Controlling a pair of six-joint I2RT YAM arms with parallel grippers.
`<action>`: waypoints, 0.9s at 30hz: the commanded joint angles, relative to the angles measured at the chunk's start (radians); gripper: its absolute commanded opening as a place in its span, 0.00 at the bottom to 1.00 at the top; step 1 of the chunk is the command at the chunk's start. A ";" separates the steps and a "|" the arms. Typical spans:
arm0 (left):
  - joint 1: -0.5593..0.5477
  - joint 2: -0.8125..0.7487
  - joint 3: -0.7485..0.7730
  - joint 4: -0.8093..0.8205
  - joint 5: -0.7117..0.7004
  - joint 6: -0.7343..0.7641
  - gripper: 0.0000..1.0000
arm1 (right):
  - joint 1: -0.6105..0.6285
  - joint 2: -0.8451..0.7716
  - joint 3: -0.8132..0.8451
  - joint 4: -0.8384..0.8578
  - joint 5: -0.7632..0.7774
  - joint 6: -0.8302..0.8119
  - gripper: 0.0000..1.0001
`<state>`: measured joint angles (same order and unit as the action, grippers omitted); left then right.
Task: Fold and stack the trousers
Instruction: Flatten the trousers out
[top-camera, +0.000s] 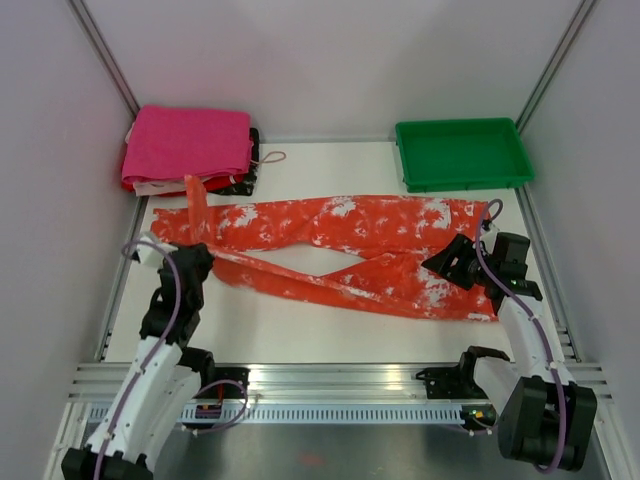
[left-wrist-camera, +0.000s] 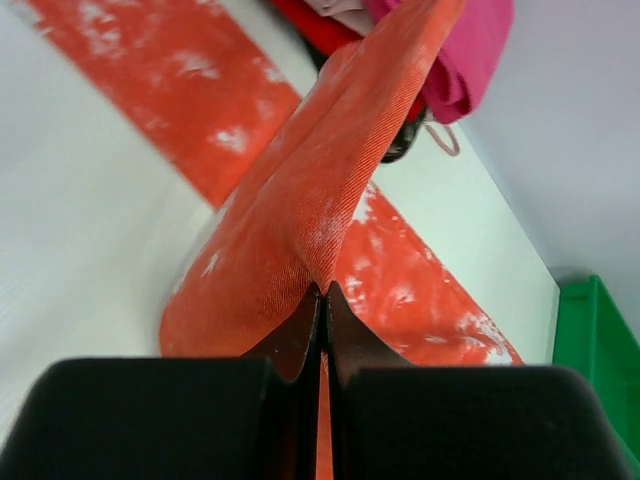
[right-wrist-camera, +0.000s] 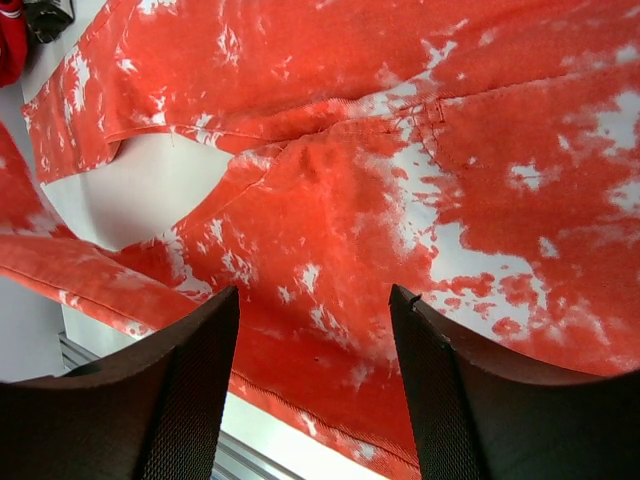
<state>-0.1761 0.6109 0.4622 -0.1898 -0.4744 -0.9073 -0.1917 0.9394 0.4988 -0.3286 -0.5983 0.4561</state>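
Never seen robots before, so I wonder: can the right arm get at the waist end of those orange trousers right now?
Probably yes. The right claw is open just above the waist end of the orange trousers, with nothing lying between them.

High overview and close wrist views share trousers (top-camera: 340, 225)

Left arm (top-camera: 150, 385): white shell links, black joints, black wrist block. Right arm (top-camera: 527, 335): same white-and-black build, with big round black joint housing (top-camera: 545, 420) low down. Left cable (top-camera: 177, 290) was purple, running along links; right cable (top-camera: 483, 255) matched. Base mounts (top-camera: 218, 385) were black, with small red spot beside left one, possibly connector. Left gripper (left-wrist-camera: 322, 296): matte black blocks, dark tapered tips. Right gripper (right-wrist-camera: 314, 300): broad black fingers (right-wrist-camera: 185, 395), finely textured.
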 joint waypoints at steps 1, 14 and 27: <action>0.006 -0.178 -0.123 -0.076 -0.148 -0.128 0.02 | 0.006 -0.036 -0.020 0.005 -0.011 0.004 0.68; 0.006 -0.629 -0.125 -0.727 -0.158 -0.570 0.31 | 0.006 -0.146 -0.062 -0.082 -0.041 0.021 0.68; 0.007 -0.381 0.351 -0.851 -0.112 -0.219 0.95 | 0.063 -0.126 -0.005 0.000 -0.150 0.050 0.63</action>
<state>-0.1741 0.0868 0.7528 -1.0367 -0.6117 -1.3205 -0.1669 0.8017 0.4366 -0.3756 -0.7033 0.5049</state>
